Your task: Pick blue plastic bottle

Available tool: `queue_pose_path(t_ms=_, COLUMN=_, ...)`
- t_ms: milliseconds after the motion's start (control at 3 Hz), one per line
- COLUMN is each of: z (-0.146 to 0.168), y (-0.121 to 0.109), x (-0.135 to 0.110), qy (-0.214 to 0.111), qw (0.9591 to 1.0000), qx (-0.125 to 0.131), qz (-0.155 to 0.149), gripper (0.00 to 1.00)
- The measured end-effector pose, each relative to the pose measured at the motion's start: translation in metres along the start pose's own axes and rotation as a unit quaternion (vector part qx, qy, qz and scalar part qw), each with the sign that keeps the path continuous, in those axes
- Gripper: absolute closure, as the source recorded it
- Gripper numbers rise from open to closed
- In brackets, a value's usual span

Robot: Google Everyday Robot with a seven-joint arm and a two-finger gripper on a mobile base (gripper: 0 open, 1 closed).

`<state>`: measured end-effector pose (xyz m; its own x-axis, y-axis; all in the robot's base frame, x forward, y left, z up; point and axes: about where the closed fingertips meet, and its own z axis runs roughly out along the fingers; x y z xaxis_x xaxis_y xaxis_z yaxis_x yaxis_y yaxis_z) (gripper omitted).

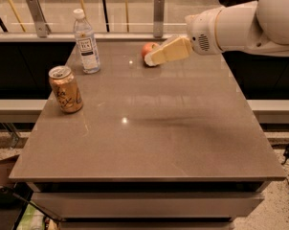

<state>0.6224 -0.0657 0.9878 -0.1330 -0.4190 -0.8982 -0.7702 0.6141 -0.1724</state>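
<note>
The blue plastic bottle (86, 42) stands upright at the far left of the grey table (149, 128). It is clear and faintly bluish, with a white cap and a white label with dark print. My gripper (155, 57) reaches in from the right on the white arm (240, 25). It hovers above the far middle of the table, well to the right of the bottle, with nothing in it that I can see.
A gold can (65, 89) stands at the left, nearer than the bottle. A red apple (148, 51) lies at the far middle, partly behind the gripper. A rail with metal posts (158, 16) runs behind the table.
</note>
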Motion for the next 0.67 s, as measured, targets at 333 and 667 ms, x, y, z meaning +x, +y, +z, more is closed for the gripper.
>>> queue_pose_path(t_ms=333, z=0.019, y=0.004, x=-0.003, qy=-0.033, qw=0.9993, qx=0.006, qz=0.014, gripper=0.00)
queue_pose_path(t_ms=667, z=0.044, y=0.013, x=-0.005, qy=-0.050, qw=0.9986, qx=0.005, qz=0.018, gripper=0.00)
